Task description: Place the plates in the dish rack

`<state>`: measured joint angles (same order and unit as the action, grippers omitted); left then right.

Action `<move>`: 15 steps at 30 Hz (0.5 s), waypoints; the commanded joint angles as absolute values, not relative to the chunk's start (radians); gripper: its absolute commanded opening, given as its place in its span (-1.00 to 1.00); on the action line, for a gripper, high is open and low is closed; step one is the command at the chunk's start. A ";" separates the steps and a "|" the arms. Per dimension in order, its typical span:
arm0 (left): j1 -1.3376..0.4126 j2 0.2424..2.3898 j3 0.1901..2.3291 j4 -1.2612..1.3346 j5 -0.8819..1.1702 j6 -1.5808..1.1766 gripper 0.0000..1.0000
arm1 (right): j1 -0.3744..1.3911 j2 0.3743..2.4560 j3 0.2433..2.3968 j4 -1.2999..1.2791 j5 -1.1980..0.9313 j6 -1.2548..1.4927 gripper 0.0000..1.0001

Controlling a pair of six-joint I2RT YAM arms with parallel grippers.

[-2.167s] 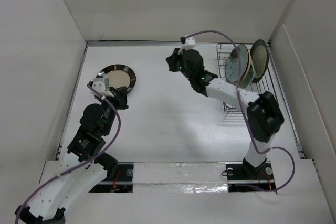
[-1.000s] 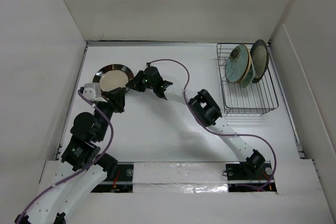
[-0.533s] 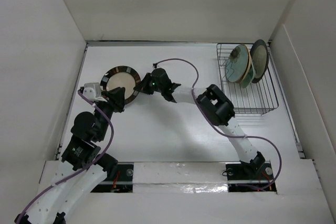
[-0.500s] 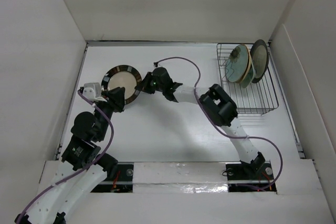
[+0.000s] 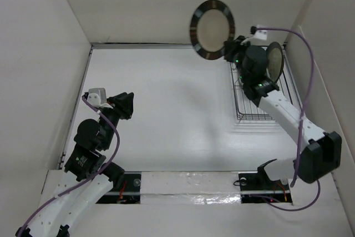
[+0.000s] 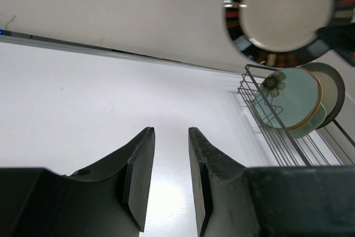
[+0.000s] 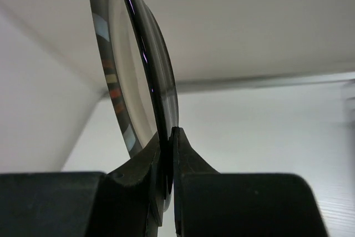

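Note:
My right gripper [image 5: 228,46] is shut on the rim of a cream plate with a dark striped border [image 5: 212,29]. It holds the plate upright in the air, just left of the dish rack's [image 5: 266,106] far end. In the right wrist view the fingers pinch the plate [image 7: 119,70] at its lower edge, the gripper [image 7: 168,132] closed tight. The left wrist view shows the rack [image 6: 248,69] with a floral celadon plate [image 6: 291,95], a pale green plate [image 6: 310,130] and a dark-rimmed plate [image 6: 334,90] standing in it. My left gripper [image 5: 128,104] [image 6: 170,130] is open and empty over the table's left side.
White walls enclose the table on the left, back and right. The rack stands against the right wall at the far corner. The right arm's purple cable [image 5: 302,43] loops above the rack. A metal strip [image 6: 83,48] runs along the table's back edge.
The right arm has lifted the striped plate off the table's left side and swung it up and right to the rack. The left gripper's jaws have opened wider and no longer touch the plate.

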<state>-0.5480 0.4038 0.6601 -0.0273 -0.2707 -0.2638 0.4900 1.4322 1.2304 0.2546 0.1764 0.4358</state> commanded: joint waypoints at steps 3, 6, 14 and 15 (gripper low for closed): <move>-0.545 0.419 0.657 0.021 -0.241 -0.259 -0.43 | 0.370 1.261 1.206 0.227 0.515 0.146 -1.00; -0.545 0.443 0.663 0.012 -0.224 -0.262 -0.42 | 0.292 1.244 1.279 0.181 0.537 0.071 -1.00; -0.545 0.459 0.661 0.014 -0.230 -0.261 -0.40 | 0.225 1.319 1.324 0.081 0.538 0.031 -1.00; -0.545 0.459 0.658 0.015 -0.235 -0.259 -0.40 | 0.225 1.322 1.307 0.090 0.546 0.031 -1.00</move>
